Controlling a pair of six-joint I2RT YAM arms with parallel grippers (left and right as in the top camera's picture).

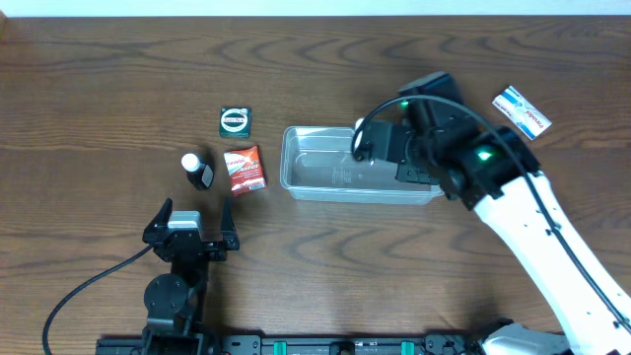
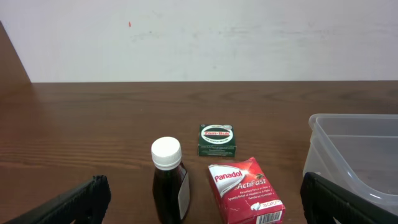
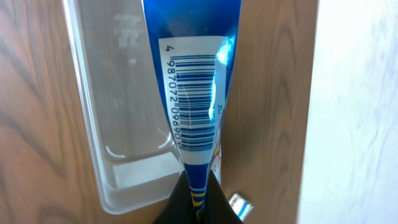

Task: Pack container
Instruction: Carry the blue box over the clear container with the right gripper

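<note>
Three small things lie off the container's (image 1: 320,163) 9 o'clock end: a green tin (image 1: 234,121), a dark bottle (image 1: 197,170) with a white cap, and a red box (image 1: 244,169). The red box is just beside the container's short wall, with a narrow strip of wood between them. The bottle stands just beside the box at its 9 o'clock, and the tin lies apart at its 12 o'clock. A blue-and-white packet (image 1: 521,110) lies alone at the container's 2 o'clock. The widest bare wood runs along the container's 6 o'clock side and across the table's 10 o'clock corner.

The table (image 1: 89,99) is dark brown wood with strong grain. In the left wrist view a plain pale wall (image 2: 199,37) rises behind its far edge.

The container sits upright near the middle of the table, its long sides running from 9 to 3 o'clock. The right arm (image 1: 532,217) stretches in from 5 o'clock and covers the container's 3 o'clock end. The right gripper (image 3: 196,202) is clamped on the narrow end of a blue tube (image 3: 193,93), barcode toward the wrist camera. The tube lies across the line of the container's wall near a rounded corner; whether they touch cannot be told.

The left gripper (image 1: 195,219) sits at the container's 8 o'clock, well apart from it, its fingers spread wide and touching nothing.
</note>
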